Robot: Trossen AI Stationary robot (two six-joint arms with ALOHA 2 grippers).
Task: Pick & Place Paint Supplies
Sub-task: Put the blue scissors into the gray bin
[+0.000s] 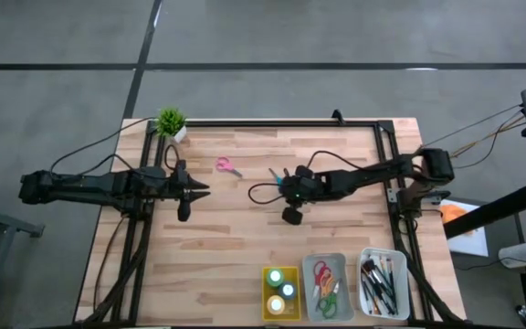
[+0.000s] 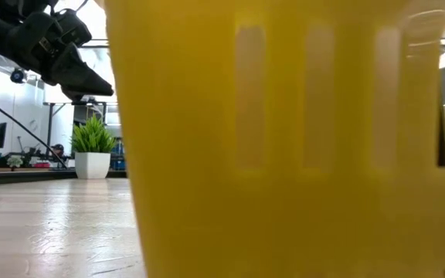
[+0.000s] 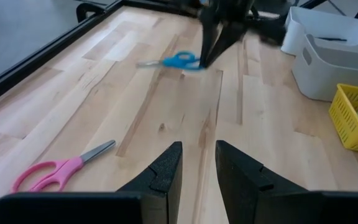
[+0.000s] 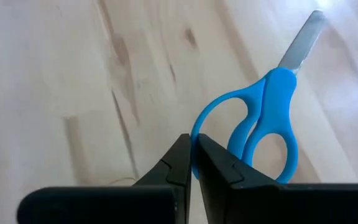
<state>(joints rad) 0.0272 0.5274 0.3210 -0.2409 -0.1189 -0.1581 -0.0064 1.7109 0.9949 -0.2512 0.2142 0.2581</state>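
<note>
Blue scissors (image 4: 263, 124) sit pinched by one handle loop in the right gripper (image 4: 194, 163), jaws clamped tight on the plastic ring out in the middle of the wooden table (image 1: 236, 265). It's a thin hold on a thin rim, so I'd say a straight, slow lift matters here, keeping the blade from swinging, then a level carry towards the grey tray (image 1: 328, 260) at the near edge, where other scissors already lie.

Over on the other side, the left gripper (image 3: 198, 167) hovers above the boards with its fingers slightly parted, holding nothing, the pink scissors (image 3: 58, 170) lying just beside it.

Count time! Two pairs of scissors out on the table, pink and blue. Three paint bottles in the yellow tray (image 1: 266, 294). A bundle of brushes in the white tray (image 1: 400, 265), too tangled to number. One potted plant (image 1: 171, 121) at the far corner.
</note>
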